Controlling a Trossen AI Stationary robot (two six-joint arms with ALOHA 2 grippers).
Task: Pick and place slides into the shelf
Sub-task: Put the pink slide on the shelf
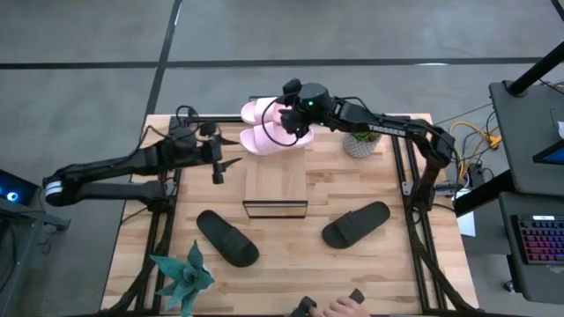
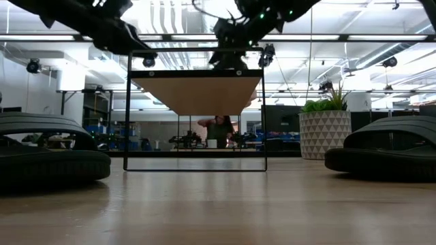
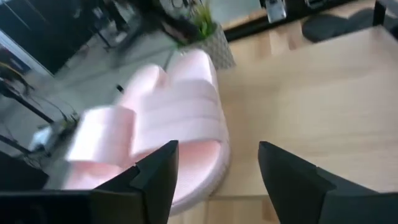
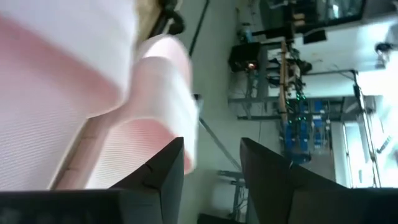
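On the shelf, two pink slides rest.

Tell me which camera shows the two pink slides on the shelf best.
The high view: both pink slides lie whole on the shelf at its far end. The left wrist view shows them close but blurred, the right wrist view only cropped pink surfaces, and the low view sees just the shelf's underside.

I see even, bright overhead light from ceiling strips in the low view, glaring white behind the shelf. Shadows on the tabletop stay soft. Both wrist views are motion-blurred; the pink slides look smeared and out of focus.
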